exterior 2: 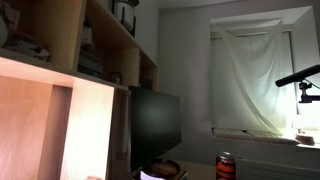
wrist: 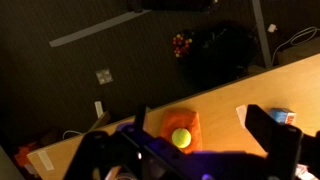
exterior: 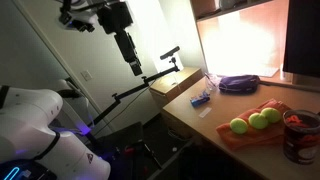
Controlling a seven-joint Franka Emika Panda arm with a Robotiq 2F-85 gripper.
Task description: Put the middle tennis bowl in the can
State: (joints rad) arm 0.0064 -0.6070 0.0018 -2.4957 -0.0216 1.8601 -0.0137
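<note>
Three yellow-green tennis balls lie in a row on an orange cloth [exterior: 250,135] on the wooden table. The middle tennis ball [exterior: 257,121] sits between the other two [exterior: 238,126] [exterior: 271,115]. The dark reddish-brown can [exterior: 298,135] stands upright just right of the cloth. My gripper [exterior: 128,52] hangs high in the air, above the floor, off the table's edge. In the wrist view my gripper [wrist: 182,145] is open and empty. Only one ball [wrist: 181,138] shows there on the cloth [wrist: 165,125]; I cannot tell which one it is. The can is hidden there.
A purple pouch [exterior: 238,83] and a small blue box [exterior: 202,98] lie on the table farther back; the box also shows in the wrist view [wrist: 285,117]. A black camera arm [exterior: 150,80] reaches over the table's edge. A dark monitor [exterior 2: 155,125] and a red can [exterior 2: 225,166] stand by shelves.
</note>
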